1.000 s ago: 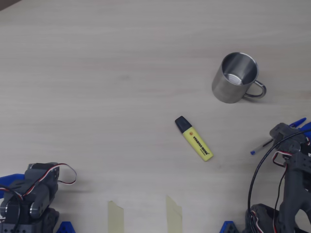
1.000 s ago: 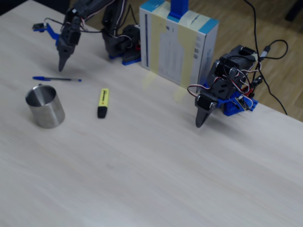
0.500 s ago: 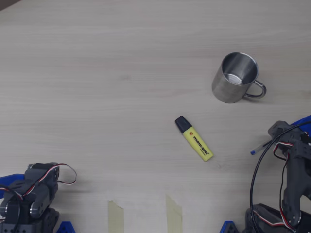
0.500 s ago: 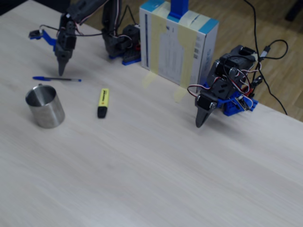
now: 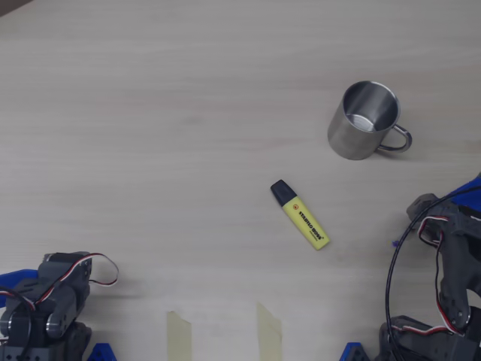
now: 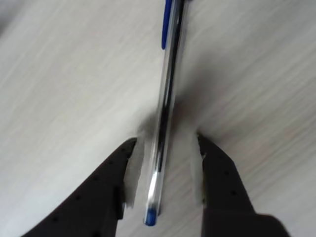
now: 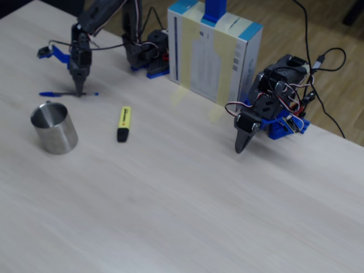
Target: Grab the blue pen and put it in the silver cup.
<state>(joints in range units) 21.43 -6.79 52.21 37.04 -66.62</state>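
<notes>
Right now we see the claw [image 6: 163,170] low over the pale wood table [image 6: 64,89] in the wrist view, its two dark fingers [image 6: 111,185] standing apart on either side of the blue pen [image 6: 165,113]. A gap shows between each finger and the clear barrel, so nothing is clamped. The pen lies flat on the table, running from the blue end at 6 o'clock between the fingers up to the blue cap at 12 o'clock, where it leaves the picture.

In the fixed view the claw [image 7: 79,91] points straight down onto the middle of the pen [image 7: 57,94], which lies roughly along the 9-to-3 line. The silver cup [image 7: 54,129] stands upright just beside the pen, at about 7 o'clock from the claw, its mouth open and apart from the pen. A yellow highlighter [image 7: 123,123] with a black cap lies flat at 3 o'clock from the cup, near it but not touching.

In the overhead view the cup [image 5: 364,120] sits at 1 o'clock from the highlighter [image 5: 300,214]; we cannot make out the pen there.
</notes>
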